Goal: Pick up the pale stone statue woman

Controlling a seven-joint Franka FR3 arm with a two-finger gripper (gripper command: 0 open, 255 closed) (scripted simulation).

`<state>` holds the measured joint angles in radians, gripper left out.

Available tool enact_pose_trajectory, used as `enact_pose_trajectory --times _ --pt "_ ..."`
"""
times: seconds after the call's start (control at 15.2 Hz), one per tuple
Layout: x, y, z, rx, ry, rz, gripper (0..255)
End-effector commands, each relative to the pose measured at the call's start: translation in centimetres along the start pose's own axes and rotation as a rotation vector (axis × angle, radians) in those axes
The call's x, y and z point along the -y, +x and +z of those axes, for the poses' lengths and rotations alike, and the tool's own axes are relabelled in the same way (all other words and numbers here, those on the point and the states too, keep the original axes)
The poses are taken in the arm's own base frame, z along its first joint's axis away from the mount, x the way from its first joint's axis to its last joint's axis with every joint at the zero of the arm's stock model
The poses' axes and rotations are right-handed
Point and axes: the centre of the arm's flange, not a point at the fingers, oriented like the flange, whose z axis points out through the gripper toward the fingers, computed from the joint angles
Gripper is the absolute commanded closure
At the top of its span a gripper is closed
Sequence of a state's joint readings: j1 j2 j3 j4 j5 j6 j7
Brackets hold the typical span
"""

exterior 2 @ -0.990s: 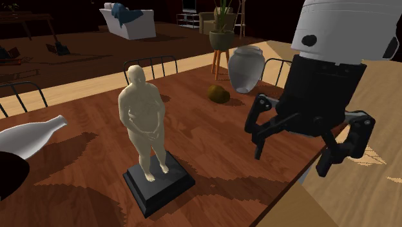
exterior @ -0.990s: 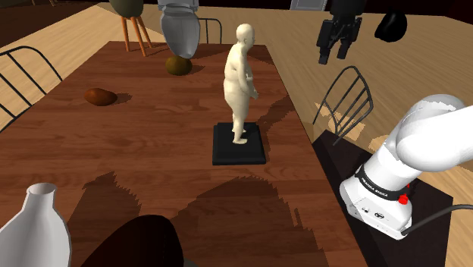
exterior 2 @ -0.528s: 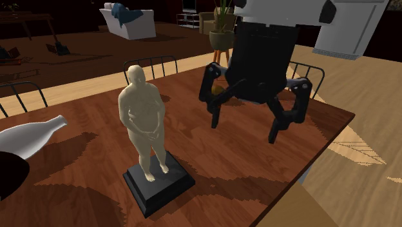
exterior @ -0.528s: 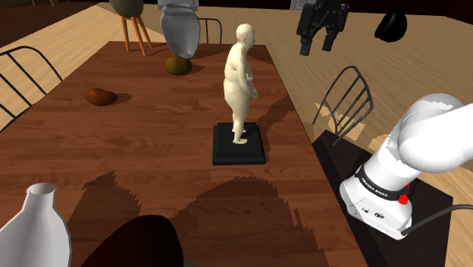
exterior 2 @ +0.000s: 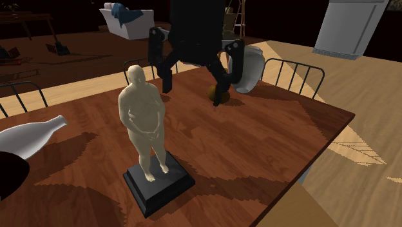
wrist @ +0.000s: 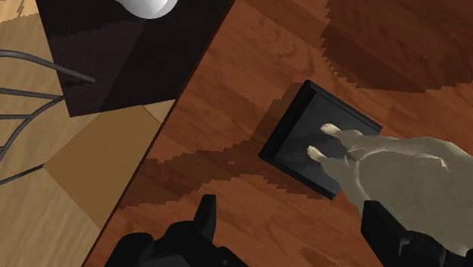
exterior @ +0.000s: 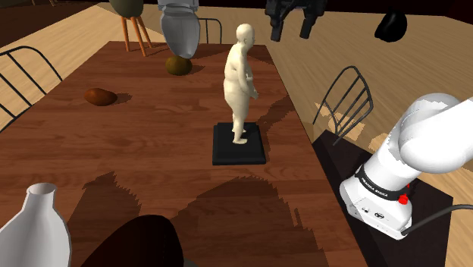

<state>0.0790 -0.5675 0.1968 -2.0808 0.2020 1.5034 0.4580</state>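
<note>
My gripper [exterior: 291, 32] hangs released above and just beside the statue [exterior: 239, 76], touching nothing; it stands upright on the surface [exterior: 136, 144], so descent, grasp and lift remain.

statue [wrist: 402, 163] head cut by wrist view's edge, pincer [exterior: 290, 34] base cropped in shoulder view

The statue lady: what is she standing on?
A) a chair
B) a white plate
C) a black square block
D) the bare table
C: the pale statue stands upright with both feet on a black square base, and that base sits on the brown wooden table.
</note>
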Motion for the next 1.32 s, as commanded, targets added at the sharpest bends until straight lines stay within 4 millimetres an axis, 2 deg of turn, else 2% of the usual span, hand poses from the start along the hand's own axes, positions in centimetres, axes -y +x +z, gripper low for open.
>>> enact_pose_trajectory --times 0.0,0.53,0.99,1.12,1.19,1.25 --pt "2.5 0.1 -0.7 -0.013 0.006 0.006 0" --pt "11.9 0.2 -4.5 -0.065 0.023 0.024 0" --pt "11.6 0.5 -0.8 -0.065 0.023 0.024 0" --pt "11.6 0.5 -0.5 -0.065 0.023 0.024 0" --pt "11.6 0.4 -0.5 -0.065 0.023 0.024 255" --pt "11.6 0.4 -0.5 -0.065 0.023 0.024 255"
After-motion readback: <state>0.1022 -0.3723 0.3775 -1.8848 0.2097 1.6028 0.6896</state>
